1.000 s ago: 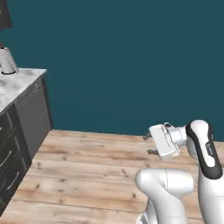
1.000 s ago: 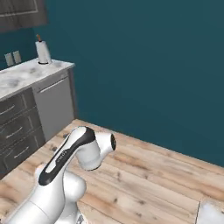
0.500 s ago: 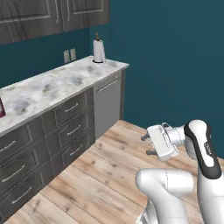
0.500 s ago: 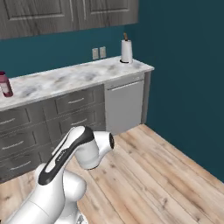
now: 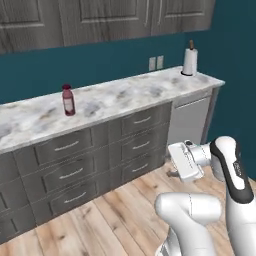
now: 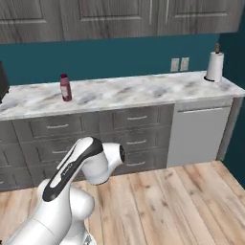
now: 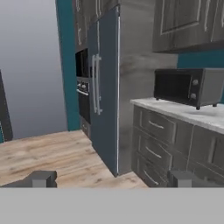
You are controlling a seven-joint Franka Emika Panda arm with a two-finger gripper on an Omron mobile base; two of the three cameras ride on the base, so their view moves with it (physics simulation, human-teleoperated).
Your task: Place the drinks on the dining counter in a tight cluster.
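Two-finger gripper [image 7: 111, 178] fully open, holding nothing, touching nothing. Pink-red juice bottle with white label [image 5: 68, 100] upright on marble counter with grey drawers [image 5: 125, 95], well apart from hand. Label text too small to read.

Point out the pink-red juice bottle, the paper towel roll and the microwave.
juice bottle [image 5: 68, 101]: left base view, on its body.
paper towel roll [image 6: 214, 67]: right base view, on the white roll.
microwave [image 7: 186, 86]: hand view, on its front.

My base cameras swing round: the teal wall gives way to the long marble counter with grey drawers [image 5: 105, 100], and a pink-red juice bottle [image 5: 68, 100] comes into view.
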